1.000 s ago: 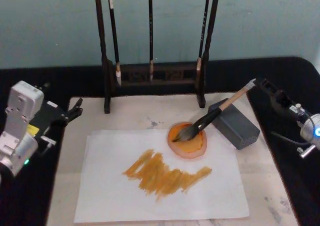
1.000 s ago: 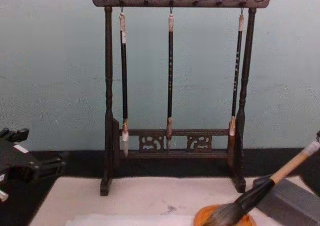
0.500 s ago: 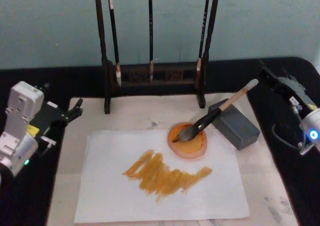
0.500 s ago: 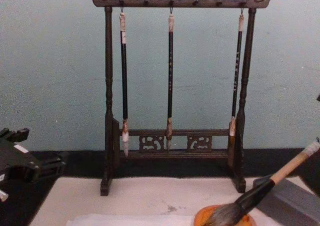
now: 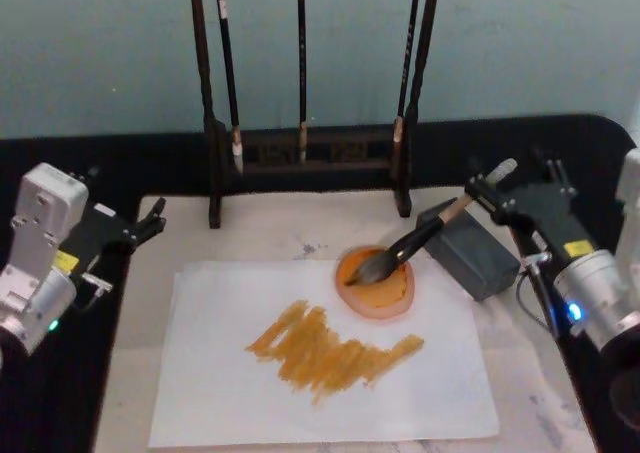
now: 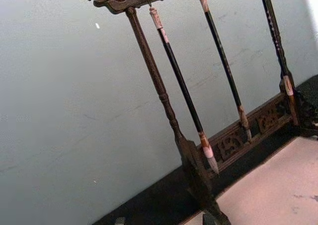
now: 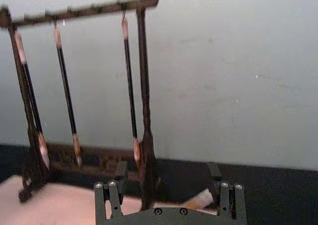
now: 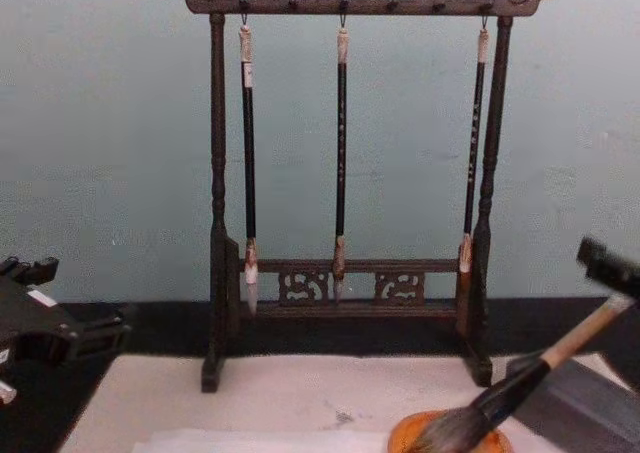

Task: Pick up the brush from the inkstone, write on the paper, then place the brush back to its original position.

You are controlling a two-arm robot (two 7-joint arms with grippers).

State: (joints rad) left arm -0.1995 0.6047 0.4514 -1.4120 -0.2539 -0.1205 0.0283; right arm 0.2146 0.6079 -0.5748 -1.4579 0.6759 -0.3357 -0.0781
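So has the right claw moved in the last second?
Yes. The right claw has swung in toward the brush handle's white end, nearer the grey block than before.

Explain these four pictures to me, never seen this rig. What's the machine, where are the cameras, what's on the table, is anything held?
It is a robot with two arms. One camera sits on its head looking down, one on its chest looking across the table, one on each wrist. On the table: a cream mat under the paper, which bears orange strokes. The brush leans with its bristles in the orange inkstone and its handle on a grey block. Behind stands a rack with three thin brushes hanging. The right gripper is open, its fingers around the handle's white end, not gripping. The left gripper is parked at the left, holding nothing.
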